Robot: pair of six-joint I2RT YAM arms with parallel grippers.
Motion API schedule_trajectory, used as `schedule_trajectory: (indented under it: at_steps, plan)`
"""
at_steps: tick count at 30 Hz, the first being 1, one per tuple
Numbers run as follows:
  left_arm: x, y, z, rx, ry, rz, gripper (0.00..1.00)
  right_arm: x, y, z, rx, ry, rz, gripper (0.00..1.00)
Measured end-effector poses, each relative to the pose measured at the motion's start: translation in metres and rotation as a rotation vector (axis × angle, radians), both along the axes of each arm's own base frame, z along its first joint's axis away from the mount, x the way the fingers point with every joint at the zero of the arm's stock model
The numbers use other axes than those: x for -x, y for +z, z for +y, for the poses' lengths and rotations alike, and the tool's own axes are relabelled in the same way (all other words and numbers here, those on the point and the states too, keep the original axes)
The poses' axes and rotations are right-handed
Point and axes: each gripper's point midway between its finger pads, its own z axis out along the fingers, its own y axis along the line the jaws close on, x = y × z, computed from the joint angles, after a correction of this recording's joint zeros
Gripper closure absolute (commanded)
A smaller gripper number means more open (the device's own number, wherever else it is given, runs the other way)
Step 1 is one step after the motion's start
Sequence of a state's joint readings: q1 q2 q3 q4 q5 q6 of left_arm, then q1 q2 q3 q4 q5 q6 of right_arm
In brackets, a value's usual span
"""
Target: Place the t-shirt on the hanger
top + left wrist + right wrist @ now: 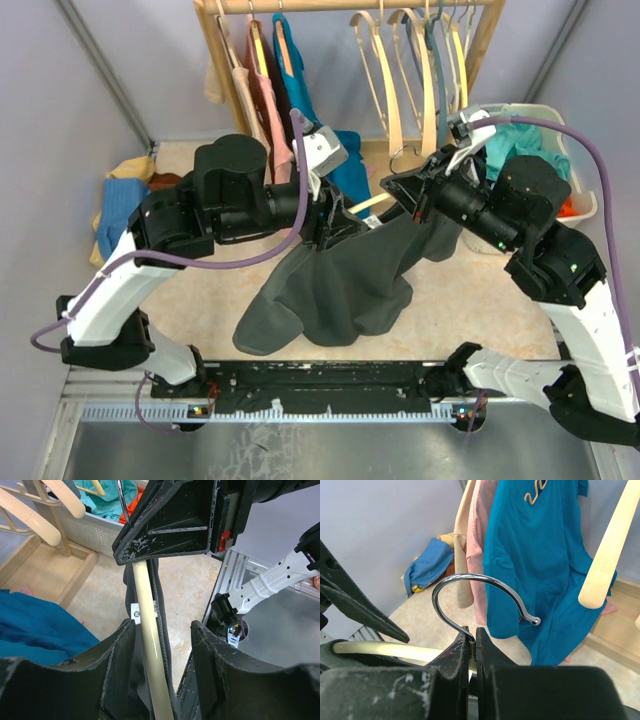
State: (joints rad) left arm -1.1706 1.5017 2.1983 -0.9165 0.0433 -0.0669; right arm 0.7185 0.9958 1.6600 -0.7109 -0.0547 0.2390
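Observation:
The dark grey t-shirt [345, 285] hangs above the table, its collar draped over the pale wooden hanger [372, 203]. My right gripper [474, 632] is shut on the base of the hanger's silver hook [470, 579]. In the left wrist view the hanger's arm [149, 645] runs between my left gripper's [162, 627] fingers, with the t-shirt collar [161, 607] and its white label [135, 612] around it. Those jaws stand open, with a clear gap to the right finger [212, 670]. The shirt's lower part hangs down loose.
A wooden rack [480, 40] at the back holds several bare hangers [400, 70], a teal shirt [300, 85] and a pink garment [262, 85]. A white basket [585, 205] of clothes sits back right. Folded clothes [122, 200] lie at the left.

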Motion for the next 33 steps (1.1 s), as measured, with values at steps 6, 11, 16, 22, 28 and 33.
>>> schedule_trajectory:
  at_steps: [6,11,16,22,28,33]
  plan:
    - [-0.013,0.000,-0.011,-0.011,0.017,-0.022,0.45,0.002,-0.001,0.003,0.000,0.019,0.003,1.00]
    - [-0.029,-0.009,-0.019,-0.043,0.042,-0.030,0.58,0.002,-0.002,0.006,0.001,0.029,0.011,1.00]
    - [-0.039,-0.017,-0.021,-0.064,0.057,-0.031,0.72,0.001,-0.004,0.007,0.003,0.034,0.016,1.00]
    - [-0.040,-0.018,-0.022,-0.069,0.039,-0.038,1.00,0.000,-0.004,0.008,0.004,0.033,0.018,1.00]
    - [-0.040,-0.018,-0.022,-0.067,0.035,-0.037,1.00,0.000,-0.004,0.008,0.004,0.032,0.018,0.90]
    - [-0.042,-0.021,-0.018,-0.076,0.047,-0.034,1.00,0.001,0.001,0.007,-0.012,0.029,0.006,0.59]
